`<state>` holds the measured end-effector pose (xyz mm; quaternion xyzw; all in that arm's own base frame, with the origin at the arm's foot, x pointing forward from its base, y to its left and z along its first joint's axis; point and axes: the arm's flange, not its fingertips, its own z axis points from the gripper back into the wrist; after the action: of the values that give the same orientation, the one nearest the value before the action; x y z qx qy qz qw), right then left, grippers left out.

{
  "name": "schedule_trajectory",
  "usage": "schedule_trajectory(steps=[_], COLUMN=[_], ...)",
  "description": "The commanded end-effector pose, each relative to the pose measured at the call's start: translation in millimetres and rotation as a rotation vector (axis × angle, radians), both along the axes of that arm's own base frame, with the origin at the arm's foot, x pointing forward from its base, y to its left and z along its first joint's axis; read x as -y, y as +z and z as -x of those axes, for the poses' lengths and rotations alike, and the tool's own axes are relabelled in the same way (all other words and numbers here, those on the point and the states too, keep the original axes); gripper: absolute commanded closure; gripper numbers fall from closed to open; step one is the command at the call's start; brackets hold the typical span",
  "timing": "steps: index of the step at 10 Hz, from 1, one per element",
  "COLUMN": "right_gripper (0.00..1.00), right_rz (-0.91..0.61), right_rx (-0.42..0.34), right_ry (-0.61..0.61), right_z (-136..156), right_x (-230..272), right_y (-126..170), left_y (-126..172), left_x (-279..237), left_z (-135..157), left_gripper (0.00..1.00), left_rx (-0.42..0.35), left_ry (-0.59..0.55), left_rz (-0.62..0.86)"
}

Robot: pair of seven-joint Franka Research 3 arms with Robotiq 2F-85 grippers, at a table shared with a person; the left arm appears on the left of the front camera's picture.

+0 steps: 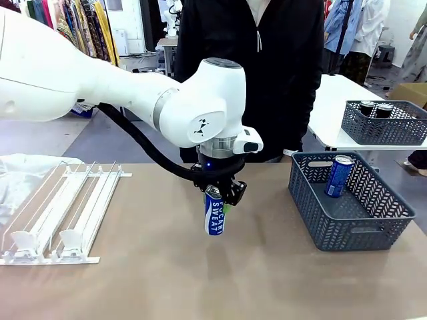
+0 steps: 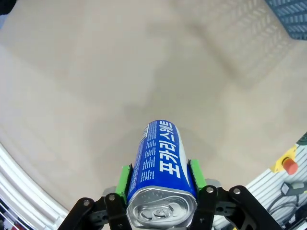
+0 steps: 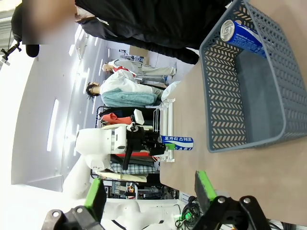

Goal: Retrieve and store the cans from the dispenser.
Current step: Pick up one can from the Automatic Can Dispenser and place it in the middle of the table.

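**Blue can carried from the rack to the middle of the table**

Nearest the camera, bare tan tabletop (image 1: 200,287) is seen. At the near left, the flat white dispenser (image 1: 63,213) lies with its lanes apparently emptied of cans. Above the middle of the table, the left gripper (image 1: 217,197) hangs from its white arm, its green pads (image 2: 125,179) pressed against the upper sides of a slim blue-and-white can (image 1: 214,215), which is held upright and seems lifted clear of the table. The transport step is judged to be in hand: the can has been taken from the dispenser and is not yet stored. Next, a lowering to the middle of the table is called for, then a release there; another blue can (image 1: 339,175) is already leaning inside the grey basket. The right gripper (image 3: 151,191) is seen with its fingers spread wide on nothing. Farthest off, a person in dark clothing (image 1: 267,73) stands behind the table.
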<state>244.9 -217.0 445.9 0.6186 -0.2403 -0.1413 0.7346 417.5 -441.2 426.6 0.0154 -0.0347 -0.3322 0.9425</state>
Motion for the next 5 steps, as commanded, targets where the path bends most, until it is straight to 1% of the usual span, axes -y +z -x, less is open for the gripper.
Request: schedule_trajectory(steps=[1,2,3,4,5], right_gripper=[0.0,0.0,0.0,0.0,0.0], right_rz=[0.002,0.002,0.002,0.002,0.002], right_rx=[0.029,0.029,0.029,0.029,0.029], right_ry=[0.003,0.003,0.003,0.003,0.003], right_z=[0,0,0,0,0], right_x=[1,1,1,1,1], right_y=[1,1,1,1,1], left_y=[6,5,11,-1,-1], left_x=[-2,-3,-3,-1,-1], left_z=[-3,-3,-2,0,0], left_gripper=[1.0,1.0,1.0,1.0,1.0], left_rx=[-0.014,-0.028,-0.076,-0.009,-0.009], left_ry=[0.011,0.014,0.023,0.004,0.004], left_rz=[-0.003,-0.004,-0.029,-0.009,-0.009])
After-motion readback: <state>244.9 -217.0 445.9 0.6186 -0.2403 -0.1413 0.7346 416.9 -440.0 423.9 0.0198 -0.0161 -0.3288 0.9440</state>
